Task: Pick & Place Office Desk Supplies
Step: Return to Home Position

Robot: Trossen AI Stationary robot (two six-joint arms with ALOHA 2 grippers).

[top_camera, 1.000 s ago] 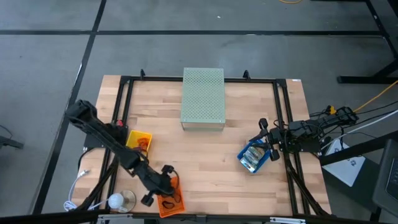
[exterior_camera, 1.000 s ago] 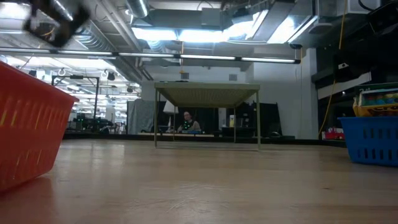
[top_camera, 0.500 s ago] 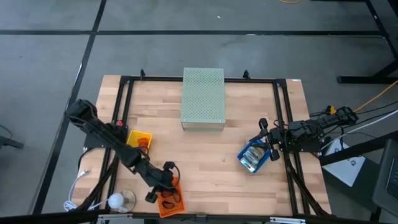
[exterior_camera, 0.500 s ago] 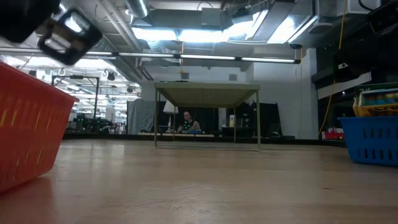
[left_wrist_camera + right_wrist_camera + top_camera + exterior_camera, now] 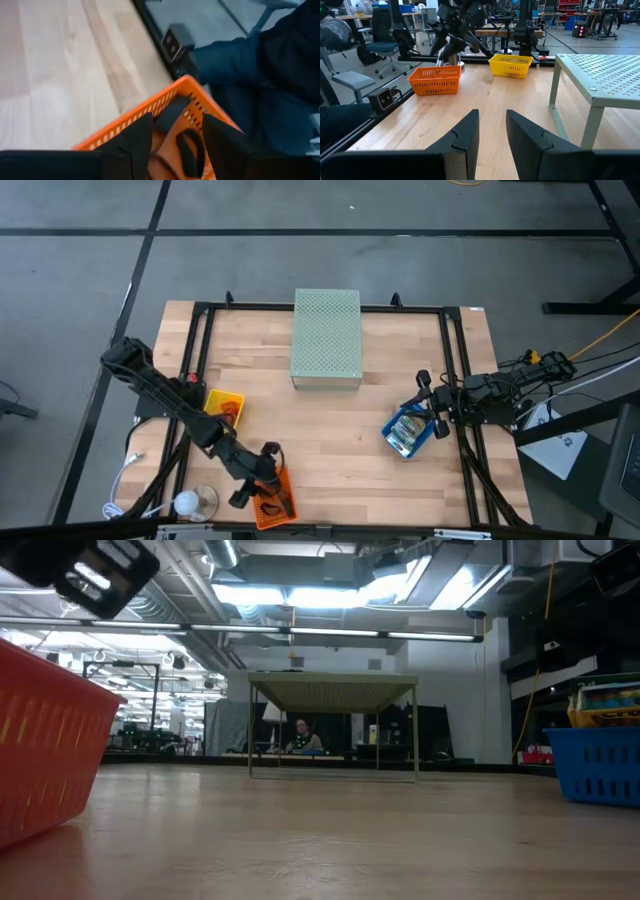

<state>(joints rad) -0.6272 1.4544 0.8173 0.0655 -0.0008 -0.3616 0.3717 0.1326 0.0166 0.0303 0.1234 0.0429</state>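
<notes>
**Fig.** Wooden table (image 5: 330,450) with 3 shallow mesh plastic trays (1 orange, 1 yellow, 1 blue) and 1 large pale green perforated stand on legs.

**L arm:** the left gripper (image 5: 177,120) hangs directly over the orange tray (image 5: 150,107). Its fingers are well apart, with nothing between them. Inside the tray, below and just ahead of the fingertips, lie black items. At least 2 can be made out; the exact no. cannot be told. The clearest is an elongated loop lying flat, long axis approx. parallel to the fingers.

**Yellow tray** (image 5: 215,398)**:** back along the left arm, just beside it and well behind the gripper. It holds small orange-red rings (image 5: 231,411), too small to count.

**R arm:** the right gripper (image 5: 492,114) is at the table's right side. Its fingers are parted by a narrow gap and it is empty. The blue tray (image 5: 390,430) sits just beside its tip and holds flat green-blue-white printed packets (image 5: 408,430), stacked. Their no. cannot be told. Tray and packets sit askew to the table edges; the packets' long axis is not legible.

**Stand:** well away from both grippers, nearer the right one.
</notes>
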